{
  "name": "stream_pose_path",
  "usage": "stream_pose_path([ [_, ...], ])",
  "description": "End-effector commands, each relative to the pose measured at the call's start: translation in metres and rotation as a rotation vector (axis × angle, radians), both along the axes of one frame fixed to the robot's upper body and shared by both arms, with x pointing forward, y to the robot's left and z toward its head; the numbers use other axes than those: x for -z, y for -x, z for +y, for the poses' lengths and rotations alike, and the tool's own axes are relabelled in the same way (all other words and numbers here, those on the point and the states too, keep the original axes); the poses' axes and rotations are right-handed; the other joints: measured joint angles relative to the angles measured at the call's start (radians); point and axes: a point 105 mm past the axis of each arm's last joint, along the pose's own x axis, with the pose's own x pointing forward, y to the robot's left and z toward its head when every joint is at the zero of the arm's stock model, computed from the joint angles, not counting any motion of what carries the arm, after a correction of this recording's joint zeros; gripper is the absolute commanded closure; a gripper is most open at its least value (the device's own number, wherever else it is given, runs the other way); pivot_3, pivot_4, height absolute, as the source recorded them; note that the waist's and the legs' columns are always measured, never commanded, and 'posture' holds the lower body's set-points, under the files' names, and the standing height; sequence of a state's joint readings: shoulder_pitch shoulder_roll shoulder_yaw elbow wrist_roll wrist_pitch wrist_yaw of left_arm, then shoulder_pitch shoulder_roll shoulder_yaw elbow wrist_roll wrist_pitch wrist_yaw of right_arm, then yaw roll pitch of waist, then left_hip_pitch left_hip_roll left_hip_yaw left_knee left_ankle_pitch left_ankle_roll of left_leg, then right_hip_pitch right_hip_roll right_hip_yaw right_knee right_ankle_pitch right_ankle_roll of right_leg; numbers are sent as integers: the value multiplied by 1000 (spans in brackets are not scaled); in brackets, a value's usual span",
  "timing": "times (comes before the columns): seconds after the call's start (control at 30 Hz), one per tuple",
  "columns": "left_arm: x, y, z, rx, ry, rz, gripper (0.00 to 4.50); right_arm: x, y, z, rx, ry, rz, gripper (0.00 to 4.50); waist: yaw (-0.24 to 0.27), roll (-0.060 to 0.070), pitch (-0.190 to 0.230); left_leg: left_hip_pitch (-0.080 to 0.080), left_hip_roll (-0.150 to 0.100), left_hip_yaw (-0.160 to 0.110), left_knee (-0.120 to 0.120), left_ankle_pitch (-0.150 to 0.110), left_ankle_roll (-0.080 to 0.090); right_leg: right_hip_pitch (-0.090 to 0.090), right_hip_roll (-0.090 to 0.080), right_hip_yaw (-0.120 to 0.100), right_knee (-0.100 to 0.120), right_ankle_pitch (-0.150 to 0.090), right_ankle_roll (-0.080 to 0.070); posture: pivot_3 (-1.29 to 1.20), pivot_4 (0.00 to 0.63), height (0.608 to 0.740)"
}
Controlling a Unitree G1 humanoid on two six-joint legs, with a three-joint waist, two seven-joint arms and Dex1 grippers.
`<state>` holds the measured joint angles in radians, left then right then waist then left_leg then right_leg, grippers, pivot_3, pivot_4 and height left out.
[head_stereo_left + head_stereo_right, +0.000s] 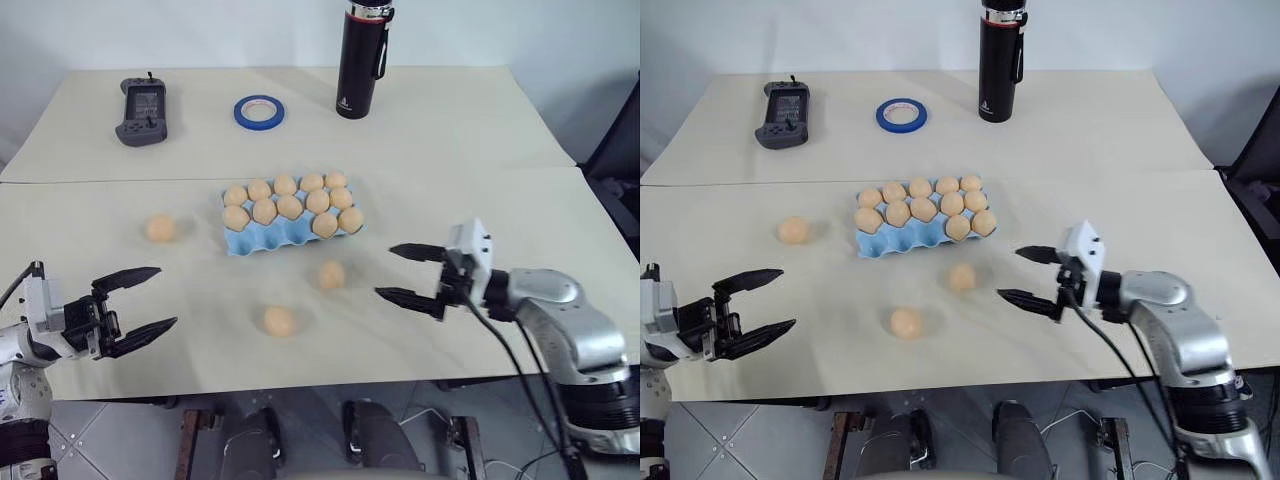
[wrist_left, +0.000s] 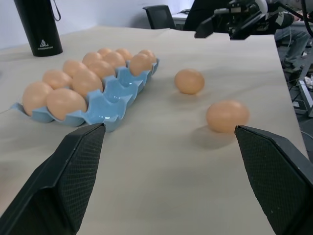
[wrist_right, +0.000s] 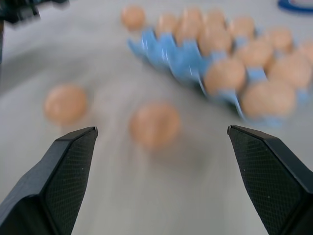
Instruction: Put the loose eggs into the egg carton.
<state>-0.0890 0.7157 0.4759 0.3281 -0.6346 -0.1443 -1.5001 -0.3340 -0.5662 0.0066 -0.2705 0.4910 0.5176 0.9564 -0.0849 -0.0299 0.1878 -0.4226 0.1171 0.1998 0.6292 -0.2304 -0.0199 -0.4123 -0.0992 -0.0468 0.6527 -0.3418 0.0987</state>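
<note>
Egg carton (image 1: 292, 232) sitting mid-table, three front row cups lying empty. Three loose eggs (image 1: 280, 321) resting on bare tabletop (image 1: 430, 150): one left of carton, two before it. Left gripper (image 1: 138, 311) and right gripper (image 1: 410, 273) hovering near front edge, both fingers spread wide, holding nothing. Flask (image 1: 360, 62), tape ring (image 1: 259, 111), handheld device (image 1: 143, 110) standing along far side.

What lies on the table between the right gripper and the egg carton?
One loose egg lies between the open right gripper and the egg carton, touching neither; the left eye view shows it.
</note>
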Motion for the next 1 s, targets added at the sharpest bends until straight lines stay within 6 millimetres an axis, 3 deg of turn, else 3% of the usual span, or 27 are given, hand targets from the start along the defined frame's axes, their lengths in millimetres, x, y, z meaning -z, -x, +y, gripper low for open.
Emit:
stream_pose_path([
  [0.03, -1, 4, 1, 35, -44, -6, 0, -7, -5, 19, 4, -14, -43, 42, 1, 0, 0, 0, 0, 0, 0, 1, 2, 0, 0, -1, 0, 0, 0, 0, 150, 740],
  [0.27, -3, 2, -1, 14, -37, -21, 0, 14, -15, 56, -35, 35, -42, 42, 0, 0, 0, 0, 1, 1, -1, 1, 2, -1, 1, -3, 1, 0, 0, 0, 150, 740],
  [0.4, -4, 3, -2, 2, -35, -30, 0, 31, -18, 61, -55, 111, -50, 42, 1, 0, 0, -1, 1, 2, 0, 1, 2, -1, 0, -3, 1, 0, 0, 0, 150, 740],
  [0.63, -5, 5, -3, -11, -31, -39, 0, 41, -26, 68, -52, 138, -69, 42, -1, 0, 0, 0, 1, 2, 0, 1, 2, -1, 0, -4, 1, 0, 0, 0, 150, 740],
  [0.83, -5, 5, -3, -20, -30, -43, 0, 38, -28, 69, -46, 123, -91, 1977, 0, 0, 0, 0, 1, 2, 0, 1, 2, -1, 0, -4, 2, 0, 0, 0, 150, 740],
  [0.9, -5, 5, -3, -23, -29, -45, 0, 33, -27, 68, -47, 116, -99, 2235, 0, 0, 0, 0, 1, 2, 0, 1, 2, -1, 0, -4, 2, 0, 0, 0, 150, 740],
  [1.0, -5, 5, -3, -27, -28, -48, 0, 19, -26, 67, -50, 85, -127, 2240, -1, 0, 0, 0, 1, 2, 0, 1, 2, -2, 0, -4, 2, 0, 0, 0, 150, 740],
])
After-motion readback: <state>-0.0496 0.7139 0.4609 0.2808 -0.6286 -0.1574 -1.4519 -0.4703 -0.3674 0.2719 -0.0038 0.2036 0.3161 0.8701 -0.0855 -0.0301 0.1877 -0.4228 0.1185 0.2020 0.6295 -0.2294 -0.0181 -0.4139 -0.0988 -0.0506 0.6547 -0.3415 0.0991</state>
